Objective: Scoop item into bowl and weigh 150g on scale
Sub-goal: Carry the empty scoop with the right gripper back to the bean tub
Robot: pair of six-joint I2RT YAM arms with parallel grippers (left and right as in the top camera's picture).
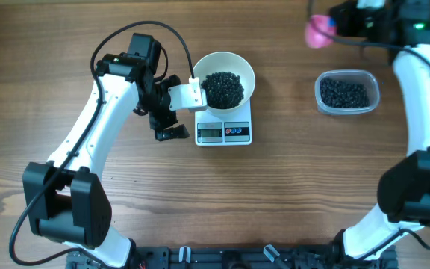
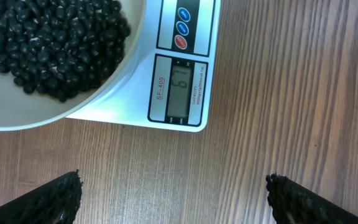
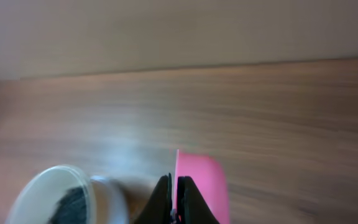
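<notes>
Only left claw [image 2: 176, 200] idle: it gapes beside the scale [image 1: 224, 133], whose bowl [image 1: 246, 67] holds beans [image 1: 222, 88]. Right claw [image 3: 174, 194], near the tub [image 1: 321, 84], pinches a scoop [image 1: 318, 31]. Best add little, checking the display [image 2: 180, 87] each pour.

White arms [image 1: 88, 131], blk joints [image 1: 66, 205], cables [image 1: 148, 25]; left gripper [image 2: 176, 198] blk.
</notes>
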